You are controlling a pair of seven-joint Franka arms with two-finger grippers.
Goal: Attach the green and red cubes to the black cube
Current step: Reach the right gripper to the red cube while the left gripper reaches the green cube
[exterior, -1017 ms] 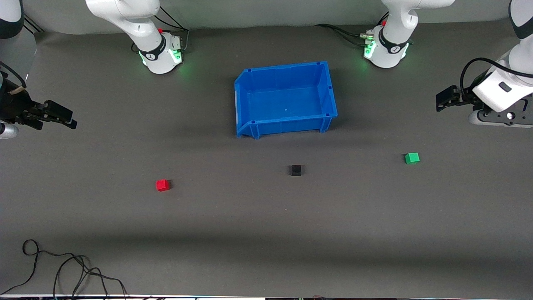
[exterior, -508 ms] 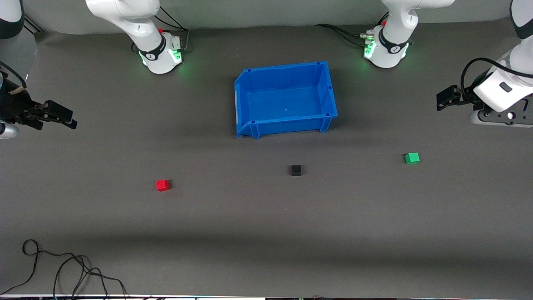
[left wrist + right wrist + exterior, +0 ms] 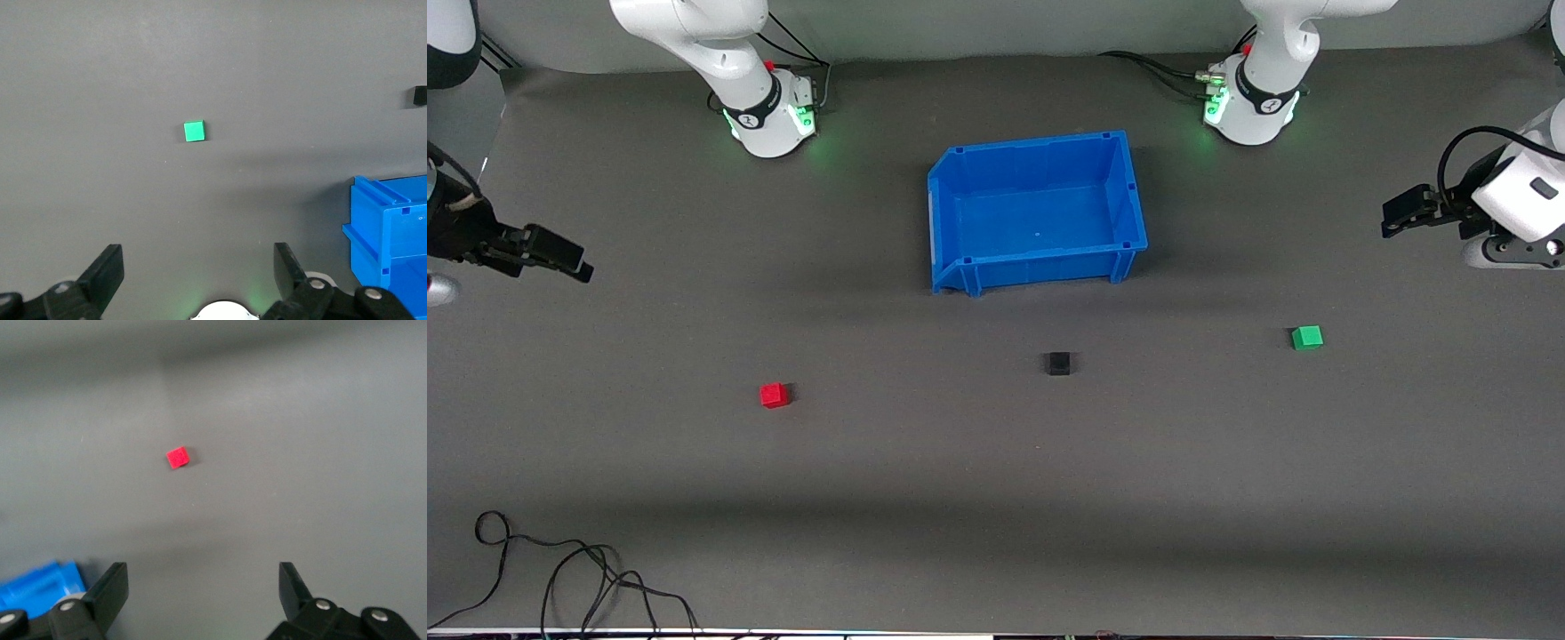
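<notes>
Front view: over the last second the left end effector has drifted toward the left arm's edge of the picture at about the same height in it, while the right end effector has shifted only slightly; neither has approached a cube, so the task is judged to stand at its very start, with all three cubes lying untouched and well apart on the tabletop. Taking the blue bin as landmark, the black cube lies nearer to the front camera than the bin, the green cube lies toward the left arm's end of the tabletop from it, and the red cube toward the right arm's end. Both arms reach in from the outer edges, each end effector held level with the bin over bare tabletop. Left wrist view: the left end effector has its fingers spread wide and empty, the green cube is centred ahead of it, and a bin corner and the black cube are at the edge. Right wrist view: the right end effector is likewise spread and empty, the red cube ahead.
</notes>
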